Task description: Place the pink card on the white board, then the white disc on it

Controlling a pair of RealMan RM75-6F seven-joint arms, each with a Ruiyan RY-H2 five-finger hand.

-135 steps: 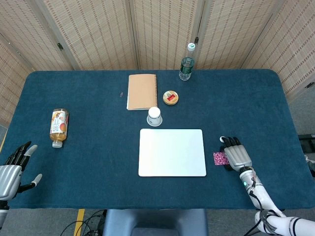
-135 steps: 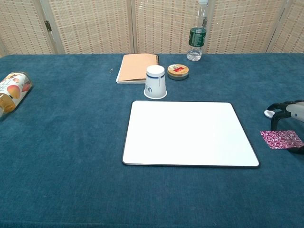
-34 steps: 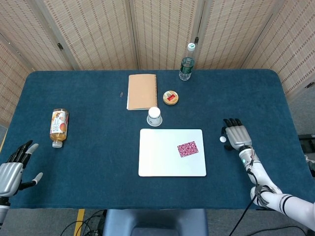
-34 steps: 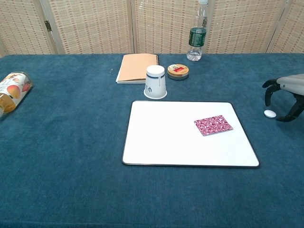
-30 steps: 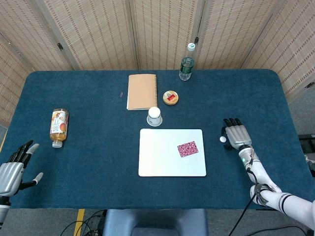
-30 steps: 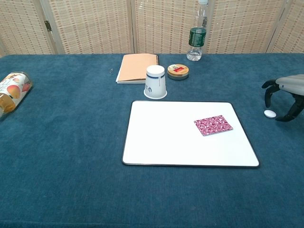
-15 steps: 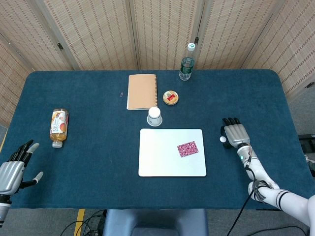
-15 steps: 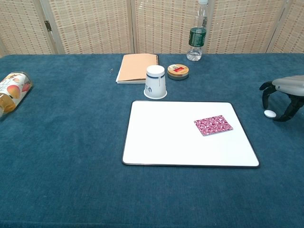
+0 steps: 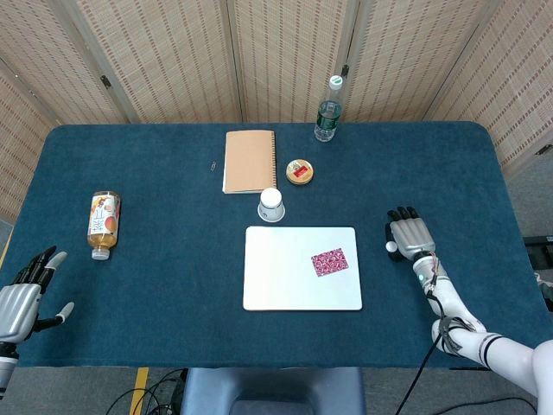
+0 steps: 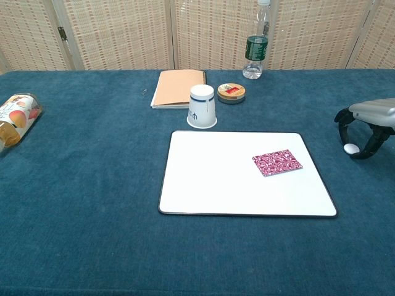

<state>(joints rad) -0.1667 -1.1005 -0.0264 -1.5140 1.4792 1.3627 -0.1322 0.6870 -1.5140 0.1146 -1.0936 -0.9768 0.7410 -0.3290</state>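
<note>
While the right hand (image 10: 368,126) arches over the small round white disc (image 10: 350,148), fingertips bracketing it on the blue cloth, grip uncertain, the left hand (image 9: 19,301) lies spread. Right of the rounded-corner white board (image 10: 222,179). Patterned pink card (image 10: 277,162) lies flat on the board, near its right edge.

I am looking at the blue-clothed counter (image 9: 173,268), which is carrying the white board (image 9: 301,268) at its middle with an upturned paper cup (image 9: 271,205) just behind it. A tan notebook (image 9: 250,161), a round tin (image 9: 300,170) and a water bottle (image 9: 327,111) are sitting further back. A juice bottle (image 9: 103,223) is lying on its side at the far left, and the white disc (image 10: 350,148) is lying right of the board.
</note>
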